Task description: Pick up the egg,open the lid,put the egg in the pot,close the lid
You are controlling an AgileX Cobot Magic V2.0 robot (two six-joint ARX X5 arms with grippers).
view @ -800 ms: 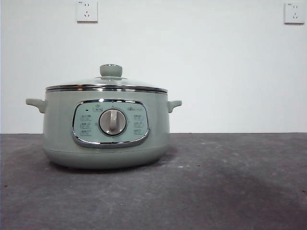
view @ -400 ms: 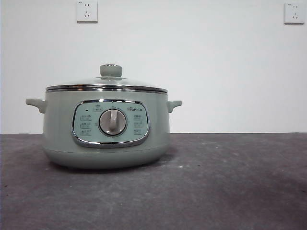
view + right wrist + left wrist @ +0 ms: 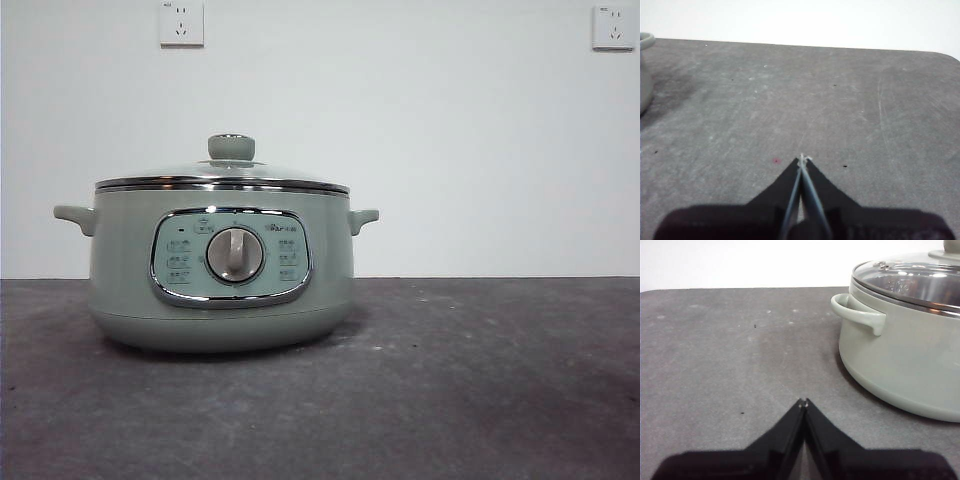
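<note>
The sage-green pot (image 3: 220, 290) stands on the dark table, left of centre in the front view, its dial facing me. The glass lid (image 3: 222, 180) with its green knob (image 3: 231, 147) sits shut on the pot. The egg is out of view in every frame. My left gripper (image 3: 803, 402) is shut and empty, low over the table beside the pot (image 3: 905, 355) and its side handle (image 3: 857, 315). My right gripper (image 3: 802, 159) is shut and empty over bare table, with only the pot's edge (image 3: 645, 70) showing at the picture's side. Neither arm shows in the front view.
The dark grey table (image 3: 480, 380) runs back to a white wall with two power sockets (image 3: 181, 22) (image 3: 612, 27). The table's far edge and a rounded corner (image 3: 945, 54) show in the right wrist view.
</note>
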